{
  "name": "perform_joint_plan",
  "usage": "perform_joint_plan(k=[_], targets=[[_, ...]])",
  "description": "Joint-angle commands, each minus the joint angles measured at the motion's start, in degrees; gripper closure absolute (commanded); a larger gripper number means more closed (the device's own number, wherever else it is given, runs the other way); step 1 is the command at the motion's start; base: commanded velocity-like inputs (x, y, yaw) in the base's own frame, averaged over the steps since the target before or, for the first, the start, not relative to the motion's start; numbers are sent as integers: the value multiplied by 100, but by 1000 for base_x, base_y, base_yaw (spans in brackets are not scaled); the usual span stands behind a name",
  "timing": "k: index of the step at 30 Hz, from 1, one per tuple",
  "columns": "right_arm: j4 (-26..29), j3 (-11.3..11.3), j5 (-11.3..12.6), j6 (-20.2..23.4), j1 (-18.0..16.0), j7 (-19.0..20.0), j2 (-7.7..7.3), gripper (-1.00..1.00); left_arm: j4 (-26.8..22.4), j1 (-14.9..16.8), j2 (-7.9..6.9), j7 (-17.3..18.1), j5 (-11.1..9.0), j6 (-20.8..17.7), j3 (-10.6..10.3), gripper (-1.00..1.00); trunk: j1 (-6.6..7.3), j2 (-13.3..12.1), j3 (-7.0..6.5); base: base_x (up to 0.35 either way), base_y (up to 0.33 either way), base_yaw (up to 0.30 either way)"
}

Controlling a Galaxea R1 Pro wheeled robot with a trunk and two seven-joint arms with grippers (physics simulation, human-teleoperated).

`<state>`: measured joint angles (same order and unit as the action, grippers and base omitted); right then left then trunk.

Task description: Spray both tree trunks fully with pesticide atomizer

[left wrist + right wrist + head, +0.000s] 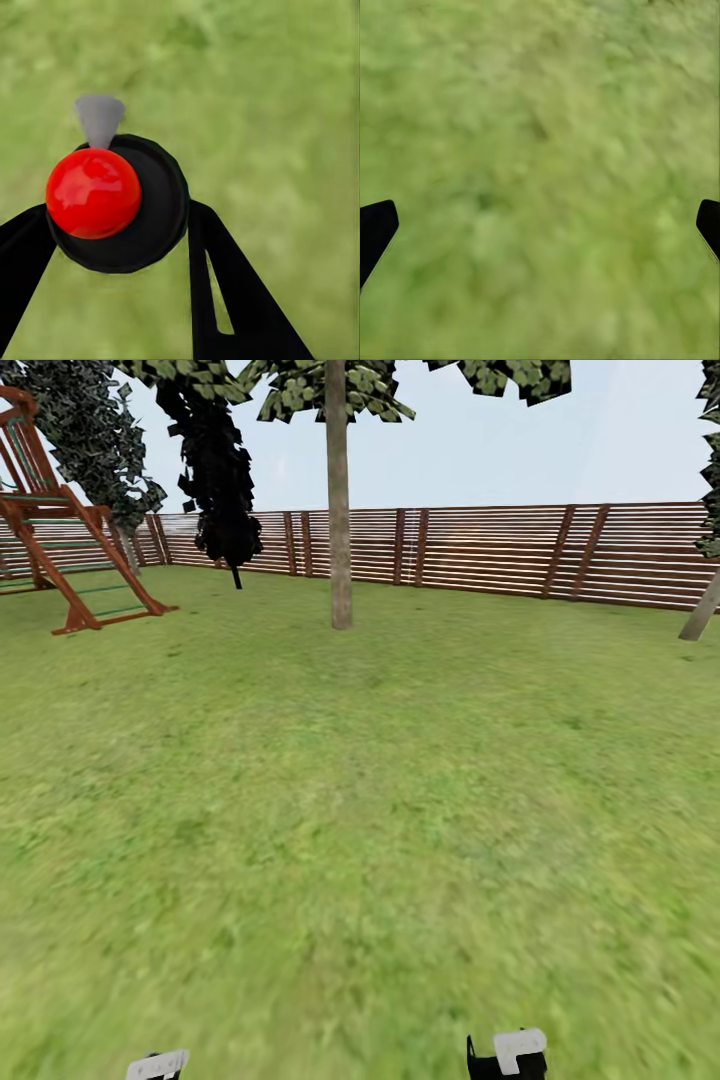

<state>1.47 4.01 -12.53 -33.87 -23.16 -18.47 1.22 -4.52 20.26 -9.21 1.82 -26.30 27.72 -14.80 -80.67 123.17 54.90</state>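
Two black fingers (225,285) of your left gripper (120,247) pinch the small dark bottle with red top (94,193); it's light, rigid, likely slick, so keep hold at its body. Right gripper (540,232) is spread.

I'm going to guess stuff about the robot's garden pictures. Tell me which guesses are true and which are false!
1. The left gripper is holding the pesticide atomizer with the red top. True.
2. The right gripper is holding something too. False: its fingers are spread wide with nothing but grass between them.
3. A tree trunk stands straight ahead on the lawn. True.
4. The fence at the back is made of grey bricks. False: it is made of reddish-brown wooden slats.
5. The wooden play frame stands to the right of the tree trunk. False: it stands to its left in the head view.
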Motion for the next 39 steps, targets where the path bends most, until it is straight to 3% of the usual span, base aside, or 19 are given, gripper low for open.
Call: perform_joint_plan(k=[1,39], targets=[[-6,39,-31,4,-4,-60,1,-100,4,4,-2,20,-60,18,-40,100,-3,2,5,338,0,0],[-6,39,-31,4,-4,-60,1,-100,4,5,-2,20,-60,14,-41,100,-3,2,5,338,0,0]])
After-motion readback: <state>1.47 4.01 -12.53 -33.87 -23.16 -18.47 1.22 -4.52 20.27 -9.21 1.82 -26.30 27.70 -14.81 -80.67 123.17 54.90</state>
